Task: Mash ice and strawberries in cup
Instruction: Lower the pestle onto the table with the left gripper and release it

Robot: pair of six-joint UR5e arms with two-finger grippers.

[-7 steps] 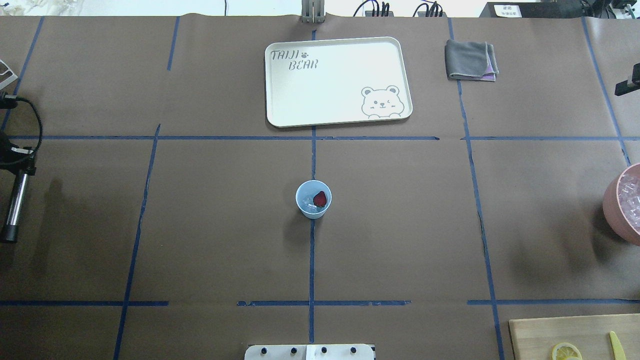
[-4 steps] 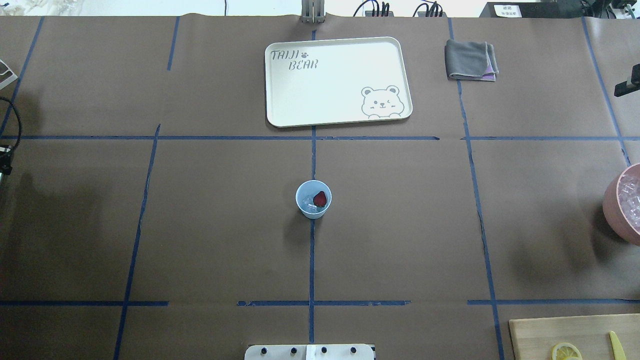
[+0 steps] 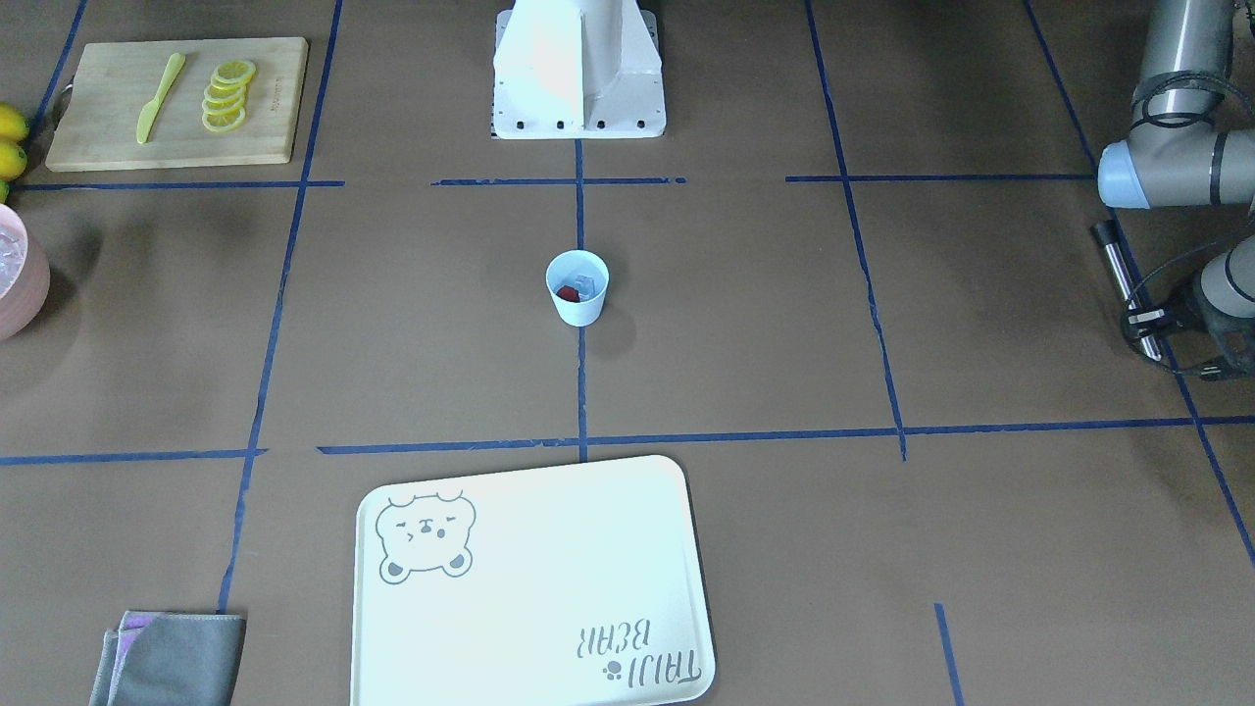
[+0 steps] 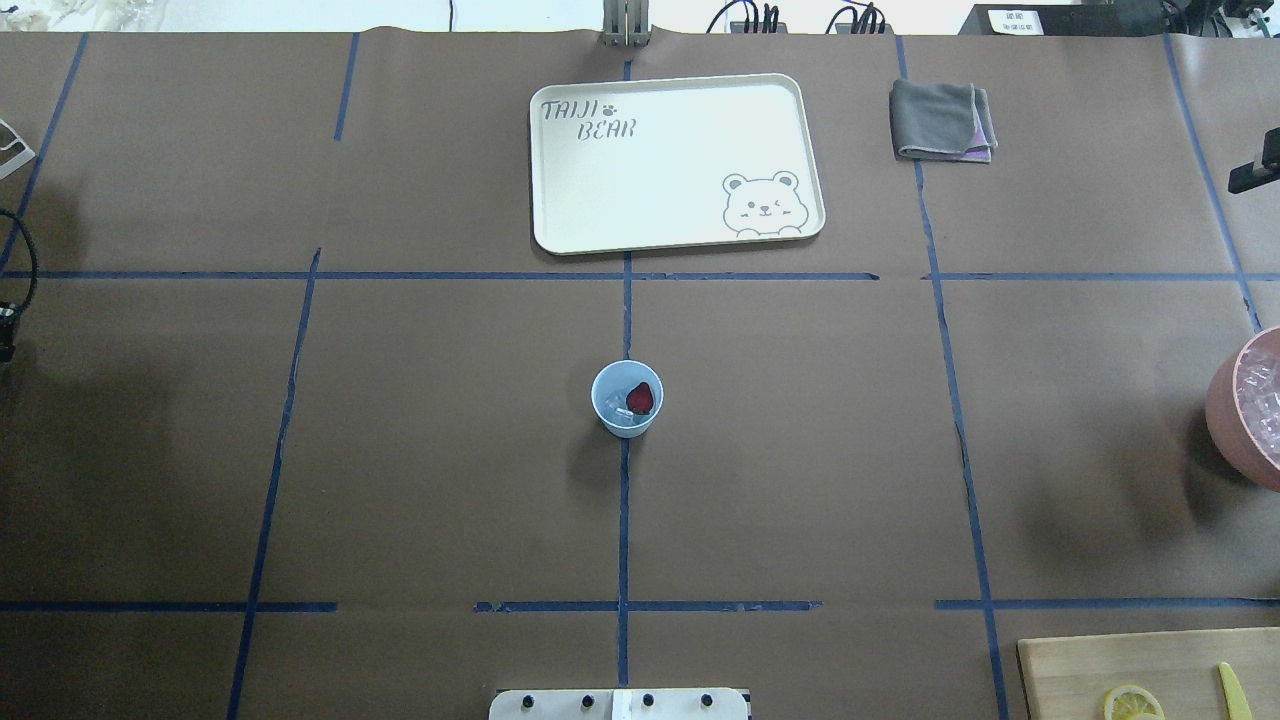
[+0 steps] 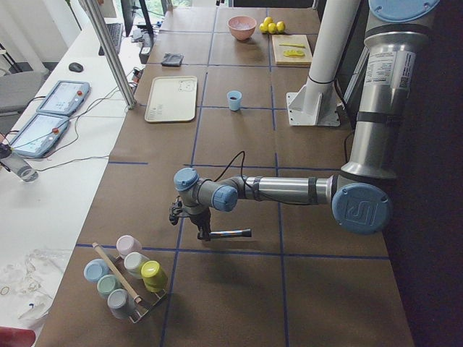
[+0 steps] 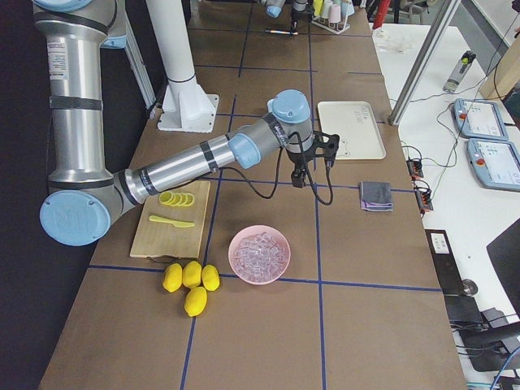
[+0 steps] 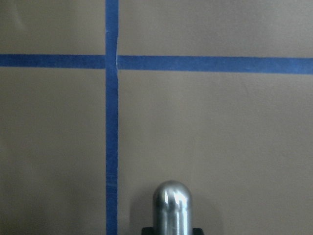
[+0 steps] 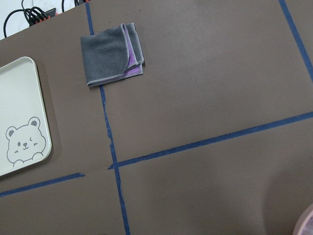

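The pale blue cup [image 4: 610,385] stands upright at the table's middle, and it also shows in the front view [image 3: 577,306]. Inside it lie a red strawberry [image 4: 640,398] and clear ice cubes [image 4: 620,412]. My left gripper [image 3: 1145,320] is far off at the table's left end, shut on a metal muddler rod [image 3: 1118,270] held level above the table. The rod's rounded end shows in the left wrist view [image 7: 171,203]. My right gripper [image 6: 313,158] hangs above the table's right part, between the tray and the pink bowl. It is open.
A white bear tray [image 4: 680,160] lies at the back middle, with a grey cloth [image 4: 940,120] to its right. A pink bowl of ice [image 4: 1245,410] stands at the right edge. A cutting board [image 3: 176,98] holds lemon slices and a knife. A rack of cups [image 5: 126,278] stands at the left end.
My left gripper with the metal rod has moved left, out of the overhead view. The cup and its contents have not moved.
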